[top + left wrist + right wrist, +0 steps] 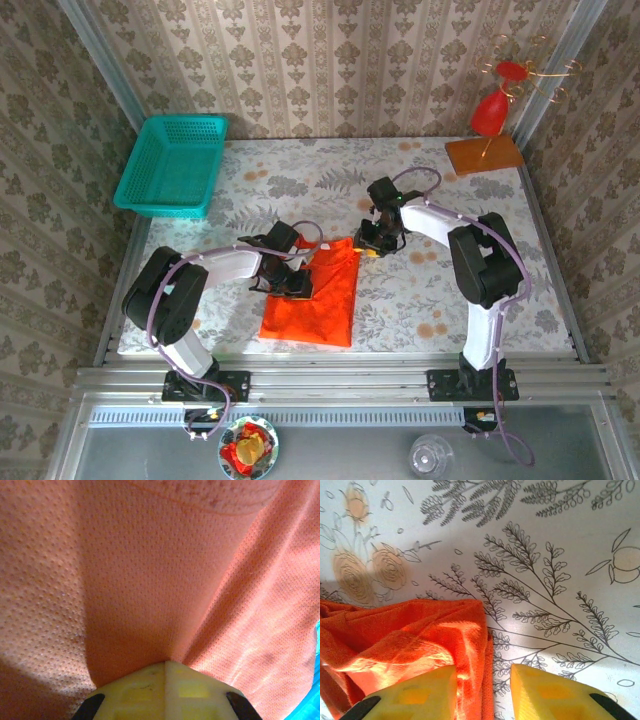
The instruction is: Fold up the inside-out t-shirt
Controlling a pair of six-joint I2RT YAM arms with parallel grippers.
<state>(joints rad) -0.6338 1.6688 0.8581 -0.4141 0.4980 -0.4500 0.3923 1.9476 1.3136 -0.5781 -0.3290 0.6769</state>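
The bright orange t-shirt [318, 296] lies as a folded, roughly rectangular pile near the table's front middle. My left gripper [297, 283] is at its upper left edge. In the left wrist view the yellow fingertips [150, 682] meet with the orange mesh cloth [150, 580] pinched at their tip and draped over the camera. My right gripper [367, 246] is at the shirt's far right corner. It stands open there, its fingers [540, 692] straddling the cloth's edge [470, 645], one over the cloth and one over bare tablecloth.
A teal basket [172, 165] stands at the back left. A red ornament [492, 112] on a wooden base [484, 154] stands at the back right. The floral tablecloth [440, 290] lies flat around the shirt.
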